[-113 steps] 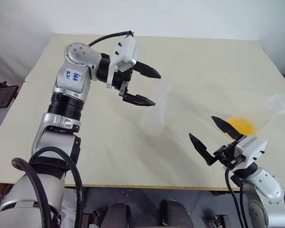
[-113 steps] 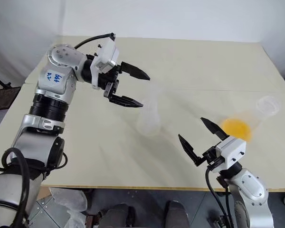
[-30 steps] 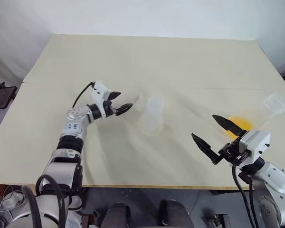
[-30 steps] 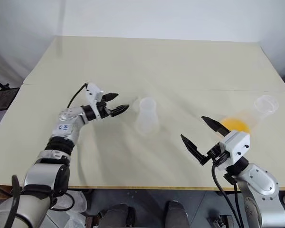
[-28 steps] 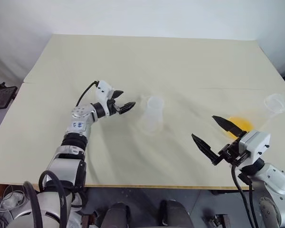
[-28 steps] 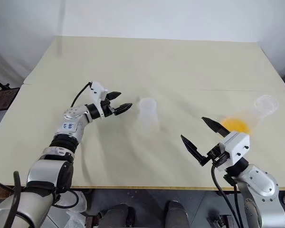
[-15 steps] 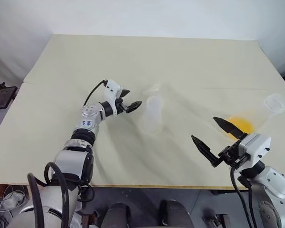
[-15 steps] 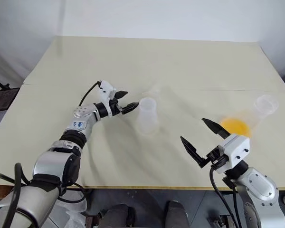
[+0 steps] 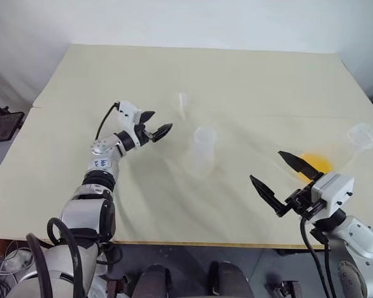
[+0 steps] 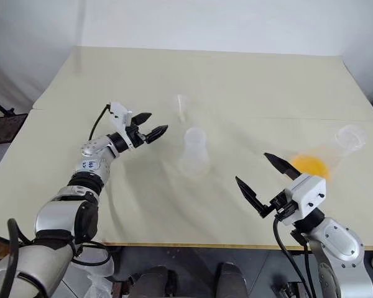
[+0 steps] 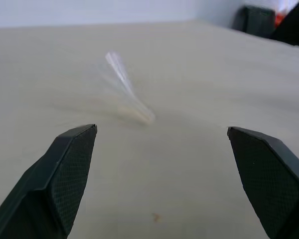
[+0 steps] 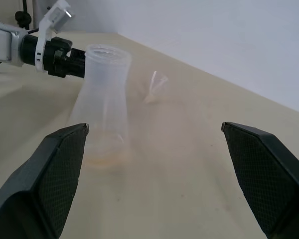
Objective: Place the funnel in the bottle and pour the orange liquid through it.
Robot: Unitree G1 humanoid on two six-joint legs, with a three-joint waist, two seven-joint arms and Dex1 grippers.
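Note:
The funnel (image 9: 182, 104), a small clear cone, sits tilted and blurred on the table behind the bottle and apart from it. In the left wrist view the funnel (image 11: 127, 97) lies ahead of my left gripper's fingers. The clear bottle (image 9: 201, 151) stands upright mid-table with its mouth uncovered. My left gripper (image 9: 162, 119) is open and empty, to the left of both. The orange liquid (image 9: 315, 162) glows inside a clear vessel (image 9: 362, 135) standing at the right. My right gripper (image 9: 266, 166) hovers open and empty just in front of it.
The beige table (image 9: 236, 81) has a seam running across its middle. A dark object (image 9: 0, 123) stands beyond the left edge. The table's front edge runs just under my right arm.
The funnel was beside the bottle's mouth half a second ago and now sits farther back and to the left. My left gripper has drawn back leftward from the bottle. The right gripper has stayed still.

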